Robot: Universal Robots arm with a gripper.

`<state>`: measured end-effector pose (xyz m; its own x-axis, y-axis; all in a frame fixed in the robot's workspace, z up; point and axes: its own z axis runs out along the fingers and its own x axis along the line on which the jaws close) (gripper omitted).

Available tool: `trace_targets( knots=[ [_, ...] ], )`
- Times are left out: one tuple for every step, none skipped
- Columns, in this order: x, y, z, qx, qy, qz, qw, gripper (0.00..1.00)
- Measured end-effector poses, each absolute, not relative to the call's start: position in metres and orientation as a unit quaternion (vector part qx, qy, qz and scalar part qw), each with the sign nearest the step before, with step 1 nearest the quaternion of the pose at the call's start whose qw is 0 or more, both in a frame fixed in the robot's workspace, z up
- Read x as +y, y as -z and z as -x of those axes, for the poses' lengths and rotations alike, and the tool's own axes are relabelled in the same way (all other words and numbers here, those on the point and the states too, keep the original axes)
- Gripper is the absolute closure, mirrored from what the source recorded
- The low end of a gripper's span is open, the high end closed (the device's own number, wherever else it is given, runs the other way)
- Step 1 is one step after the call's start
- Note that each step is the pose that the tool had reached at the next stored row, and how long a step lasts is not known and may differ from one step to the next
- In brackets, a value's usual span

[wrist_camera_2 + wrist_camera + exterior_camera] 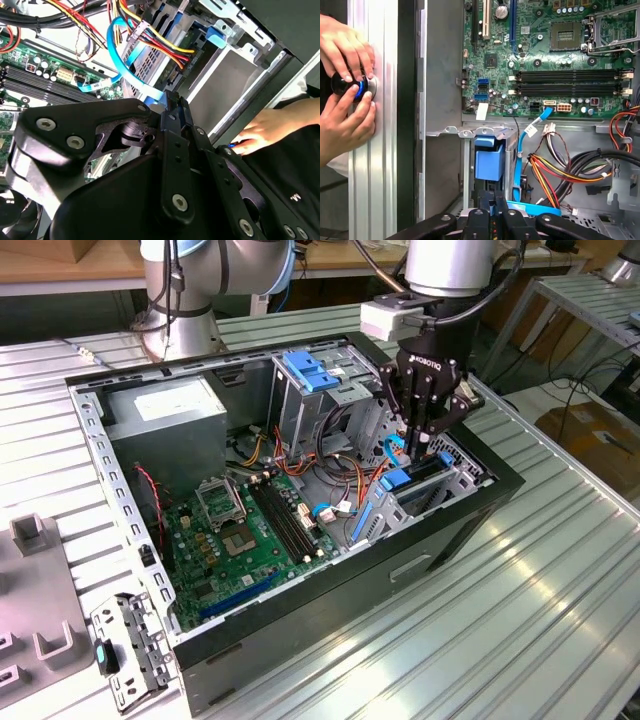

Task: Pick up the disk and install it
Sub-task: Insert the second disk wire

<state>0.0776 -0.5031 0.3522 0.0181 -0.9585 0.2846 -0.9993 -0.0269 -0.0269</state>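
The disk (399,481) sits upright in the drive cage at the case's corner on the exterior view's right, with its blue carrier edge (489,162) facing up. In the second wrist view its grey metal side (225,85) shows inside the cage. My gripper (420,440) hangs just above that cage, over the blue edge. In both wrist views the black fingers (495,207) (170,105) stand nearly together, closed on something thin.
A person's hands (347,95) hold a round knob on the aluminium table beside the case. A blue data cable (120,55) and coloured wires (555,175) run close to the cage. Motherboard (250,530), grey power supply (165,410) and blue latch (310,370) lie inside.
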Motion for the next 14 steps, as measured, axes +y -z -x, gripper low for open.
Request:
trace_targets(
  knots=[
    [-0.505, -0.352, -0.078, -0.692, -0.111, -0.708, 0.088, 0.84],
    [-0.506, -0.352, -0.078, -0.692, -0.109, -0.708, 0.085, 0.84],
    [-0.508, -0.352, -0.078, -0.693, -0.106, -0.708, 0.081, 0.84],
    [-0.51, -0.352, -0.078, -0.694, -0.104, -0.709, 0.078, 0.84],
    [-0.512, -0.352, -0.078, -0.694, -0.101, -0.709, 0.074, 0.84],
    [-0.515, -0.352, -0.078, -0.695, -0.098, -0.709, 0.07, 0.84],
    [-0.517, -0.352, -0.078, -0.695, -0.096, -0.709, 0.067, 0.84],
    [-0.519, -0.351, -0.078, -0.695, -0.093, -0.71, 0.063, 0.84],
    [-0.52, -0.351, -0.078, -0.696, -0.088, -0.71, 0.058, 0.84],
    [-0.522, -0.351, -0.078, -0.697, -0.083, -0.711, 0.052, 0.84],
    [-0.523, -0.351, -0.078, -0.697, -0.079, -0.711, 0.048, 0.84],
    [-0.525, -0.351, -0.078, -0.698, -0.074, -0.711, 0.044, 0.84],
    [-0.526, -0.351, -0.078, -0.698, -0.07, -0.711, 0.039, 0.84],
    [-0.527, -0.351, -0.078, -0.699, -0.066, -0.712, 0.036, 0.84]
  ],
)
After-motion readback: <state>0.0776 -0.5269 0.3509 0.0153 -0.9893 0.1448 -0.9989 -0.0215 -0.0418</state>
